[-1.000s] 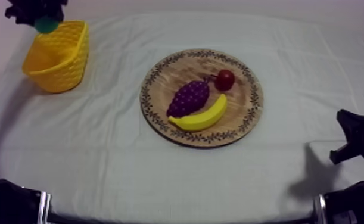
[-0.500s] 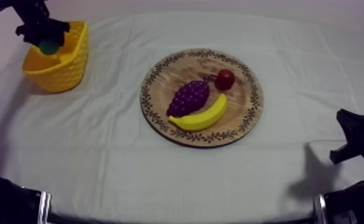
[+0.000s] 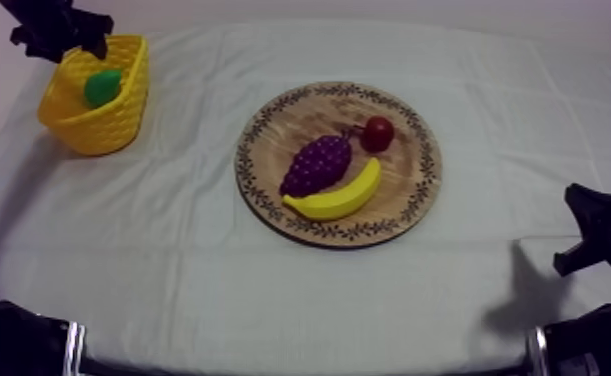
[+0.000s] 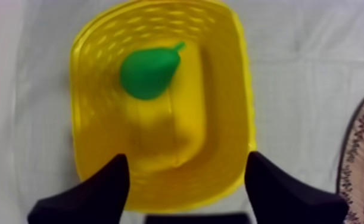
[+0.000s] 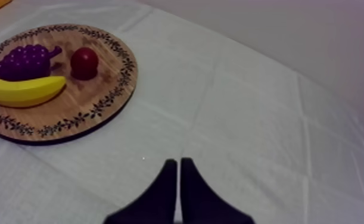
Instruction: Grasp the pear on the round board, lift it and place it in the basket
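Observation:
The green pear lies inside the yellow basket at the table's far left. Above the basket's far rim hovers my left gripper, open, its two black fingers spread wide with nothing between them. The round wooden board sits mid-table. My right gripper rests low at the right side, shut, its fingers together as a narrow wedge over bare cloth.
On the board lie a bunch of purple grapes, a yellow banana and a small red fruit. Grey-white cloth stretches between basket and board.
The left gripper lowered the pear into the basket, let go of it and rose back above the rim. The pear now lies loose in the basket. The right arm stayed still.

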